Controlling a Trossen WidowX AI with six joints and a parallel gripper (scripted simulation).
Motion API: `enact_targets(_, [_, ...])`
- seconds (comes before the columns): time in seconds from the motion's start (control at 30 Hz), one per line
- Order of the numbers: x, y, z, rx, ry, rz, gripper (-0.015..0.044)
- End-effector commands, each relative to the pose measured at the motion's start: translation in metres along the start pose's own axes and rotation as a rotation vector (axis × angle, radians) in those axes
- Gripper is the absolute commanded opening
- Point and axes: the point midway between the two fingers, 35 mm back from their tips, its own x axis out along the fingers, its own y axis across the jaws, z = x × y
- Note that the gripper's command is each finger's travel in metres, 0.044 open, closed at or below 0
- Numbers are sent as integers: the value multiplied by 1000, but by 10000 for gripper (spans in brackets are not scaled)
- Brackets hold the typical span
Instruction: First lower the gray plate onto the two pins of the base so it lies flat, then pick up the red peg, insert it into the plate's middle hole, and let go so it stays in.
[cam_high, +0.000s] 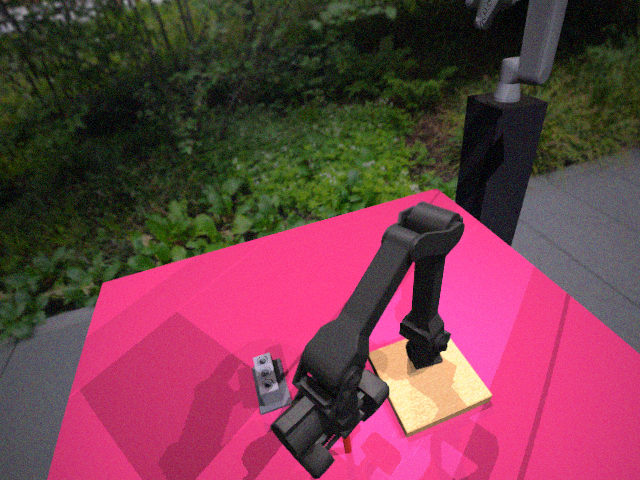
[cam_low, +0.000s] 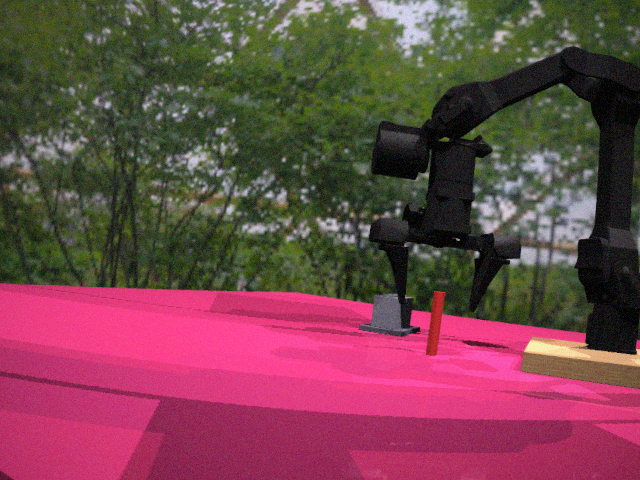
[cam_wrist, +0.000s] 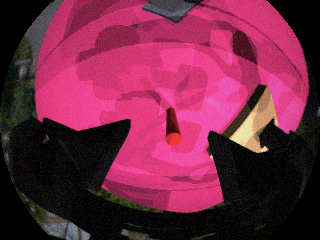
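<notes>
The scene is overlooked from high in front of the arm by the top view, tilted down toward greenery at 12 o'clock. A low, table-level side look is given by the exterior view, trees behind. The pink table (cam_wrist: 134, 60) is seen close, straight down, by the fisheye wrist view. The red peg (cam_high: 346, 444) (cam_low: 435, 322) (cam_wrist: 174, 127) is shared by all three.

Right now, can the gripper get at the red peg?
Probably yes. The gripper is open and empty, the peg stands upright just below, between its fingers, and nothing blocks the way down.
</notes>
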Motion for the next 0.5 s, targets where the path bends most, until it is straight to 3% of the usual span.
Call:
enact_targets(0.0, [9,-1,1,3,-4,-3,440])
enact_targets(0.27, [19,-2,1,3,-4,-3,440])
enact_targets(0.47, [19,-2,1,3,-4,-3,282])
